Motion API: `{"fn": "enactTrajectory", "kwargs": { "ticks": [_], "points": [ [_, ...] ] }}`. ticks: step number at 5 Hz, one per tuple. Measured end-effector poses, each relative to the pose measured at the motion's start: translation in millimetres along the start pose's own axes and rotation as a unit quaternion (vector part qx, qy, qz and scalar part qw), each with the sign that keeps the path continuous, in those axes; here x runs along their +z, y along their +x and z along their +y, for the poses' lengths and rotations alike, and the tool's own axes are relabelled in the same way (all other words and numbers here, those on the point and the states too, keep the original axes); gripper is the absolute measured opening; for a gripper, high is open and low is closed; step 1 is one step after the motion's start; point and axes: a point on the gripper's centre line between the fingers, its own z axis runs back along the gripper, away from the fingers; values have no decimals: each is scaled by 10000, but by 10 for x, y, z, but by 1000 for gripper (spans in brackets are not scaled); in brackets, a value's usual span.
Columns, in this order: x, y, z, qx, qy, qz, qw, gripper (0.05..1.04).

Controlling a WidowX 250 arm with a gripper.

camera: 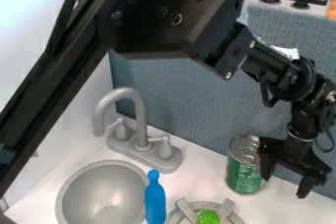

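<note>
The black gripper (286, 182) hangs at the right side of the view, over the back of the white counter. Its two fingers are apart, with nothing visible between them. A green can (243, 175) with a silver top stands upright just left of the gripper. The left finger is right beside the can and hides part of its right edge; whether they touch I cannot tell.
A grey faucet (140, 142) stands behind a round grey sink (101, 196) at the left. A blue bottle-shaped object (154, 201) stands at the sink's right edge. A grey rack (226, 211) with a green item (209, 217) is at the front. A blue-grey panel (177, 98) rises behind.
</note>
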Motion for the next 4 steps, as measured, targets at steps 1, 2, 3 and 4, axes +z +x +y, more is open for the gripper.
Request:
{"fn": "enactTrajectory", "kwargs": {
  "ticks": [1, 2, 3, 4],
  "points": [
    [-1, 39, 14, -34, -76, -89, 9999, 998],
    [-9, 118, 72, 30, -178, -282, 9994, 998],
    [-162, 18, 267, 278, -71, -267, 9992, 998],
    [47, -12, 576, 796, -61, -740, 9941, 998]
  ]
}}
